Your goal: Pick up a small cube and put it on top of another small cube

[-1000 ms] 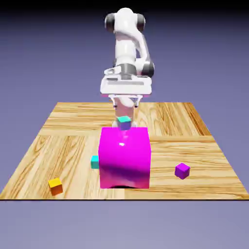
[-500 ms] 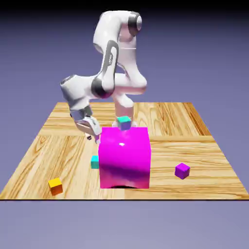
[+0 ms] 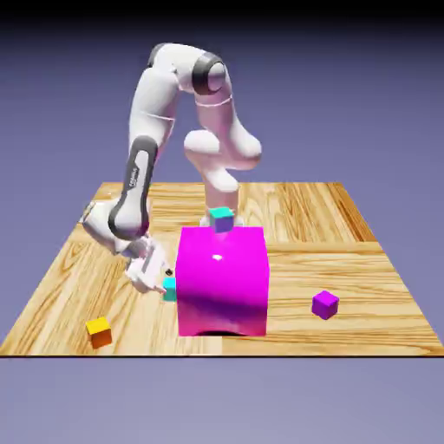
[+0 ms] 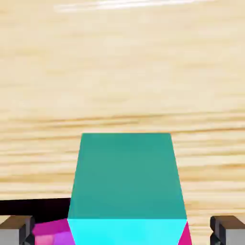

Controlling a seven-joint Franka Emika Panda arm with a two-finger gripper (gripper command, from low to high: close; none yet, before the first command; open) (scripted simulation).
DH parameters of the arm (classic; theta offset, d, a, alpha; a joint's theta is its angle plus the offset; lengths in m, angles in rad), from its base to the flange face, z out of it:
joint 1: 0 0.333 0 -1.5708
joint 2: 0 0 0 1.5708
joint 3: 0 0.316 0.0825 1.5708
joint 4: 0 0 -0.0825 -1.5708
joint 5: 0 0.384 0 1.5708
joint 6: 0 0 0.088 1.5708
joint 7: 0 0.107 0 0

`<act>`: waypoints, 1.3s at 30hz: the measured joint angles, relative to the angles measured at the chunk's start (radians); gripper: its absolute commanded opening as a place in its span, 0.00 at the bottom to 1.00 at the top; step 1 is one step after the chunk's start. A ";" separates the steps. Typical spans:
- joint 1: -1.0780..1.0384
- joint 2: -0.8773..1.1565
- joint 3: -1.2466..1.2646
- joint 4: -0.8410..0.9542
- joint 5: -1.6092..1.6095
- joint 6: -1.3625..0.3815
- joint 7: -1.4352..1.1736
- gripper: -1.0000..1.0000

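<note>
Two fingertips of the claw (image 4: 122, 230) stand apart, one on either side of the teal cube (image 4: 127, 177), with gaps showing between them and it in the hand view; the claw is open and grips nothing. The teal cube sits on the tabletop (image 3: 234, 345) beside the magenta block (image 3: 223, 282), at its exterior view's left side. Another cube (image 3: 222, 219) appears just above the block's far edge in that view.

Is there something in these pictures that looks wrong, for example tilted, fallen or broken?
Nothing looks broken or fallen. The teal cube sits straight between the open fingertips of the hand. The orange cube and purple cube are turned at angles, but that seems harmless.
</note>
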 measured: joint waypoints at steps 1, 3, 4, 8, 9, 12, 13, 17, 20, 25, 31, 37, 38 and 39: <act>0.000 0.000 0.000 0.000 0.001 0.000 -0.001 0.00; -0.007 -0.072 -0.045 0.005 -0.081 -0.057 0.054 0.00; -0.011 -0.109 -0.067 0.007 -0.123 -0.086 0.081 0.00; 0.022 -0.160 -0.161 0.035 -0.128 -0.242 0.024 0.00; 0.034 -0.171 -0.181 0.043 -0.122 -0.286 0.002 0.00; 0.070 -0.201 -0.240 0.069 -0.104 -0.416 -0.065 0.00; 0.082 -0.212 -0.260 0.077 -0.098 -0.460 -0.088 0.00; 0.129 -0.253 -0.339 0.111 -0.074 -0.634 -0.178 0.00; 0.157 -0.324 -0.318 0.130 -0.123 -0.732 -0.169 0.00; 0.166 -0.471 -0.137 0.134 -0.302 -0.756 -0.009 0.00; 0.154 -0.647 0.081 0.140 -0.517 -0.785 0.184 0.00; 0.157 -0.728 0.192 0.067 -0.598 -0.718 0.266 0.00; 0.161 -0.734 0.198 0.030 -0.592 -0.687 0.263 0.00; 0.164 -0.739 0.204 -0.006 -0.586 -0.655 0.259 0.00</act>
